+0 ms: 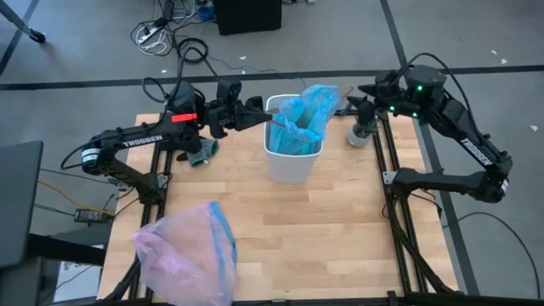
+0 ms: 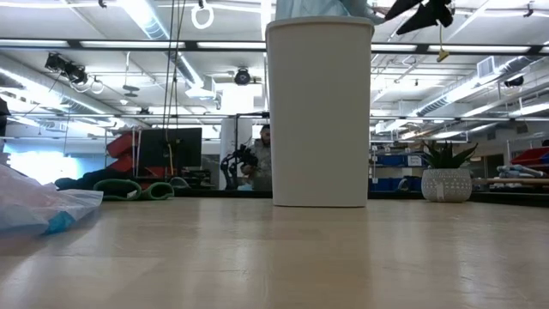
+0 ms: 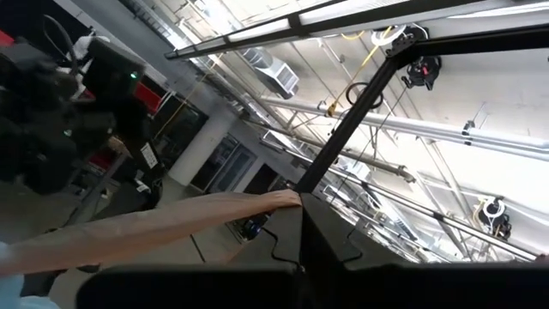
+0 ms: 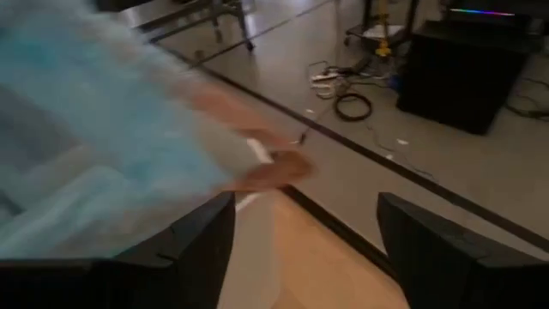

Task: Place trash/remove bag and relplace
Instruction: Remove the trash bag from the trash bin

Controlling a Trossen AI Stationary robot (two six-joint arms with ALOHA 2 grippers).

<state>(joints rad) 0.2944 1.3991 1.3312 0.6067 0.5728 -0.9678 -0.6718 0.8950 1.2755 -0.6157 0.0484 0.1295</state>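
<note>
Blue bag (image 1: pixel 304 115) spills over the bin (image 1: pixel 293 161) rim — left hand (image 1: pixel 265 117) pinches it, right hand (image 1: pixel 355 100) wide.

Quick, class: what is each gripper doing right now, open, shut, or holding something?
Left gripper: shut at the bin's rim, pinching the blue bag.
Right gripper: open, holding nothing, beside the blue bag.

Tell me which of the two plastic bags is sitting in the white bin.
The light-blue bag, bunched up and sticking out of the white bin at the table's back. The pale pink bag with the blue band lies on the table's front left corner.
</note>
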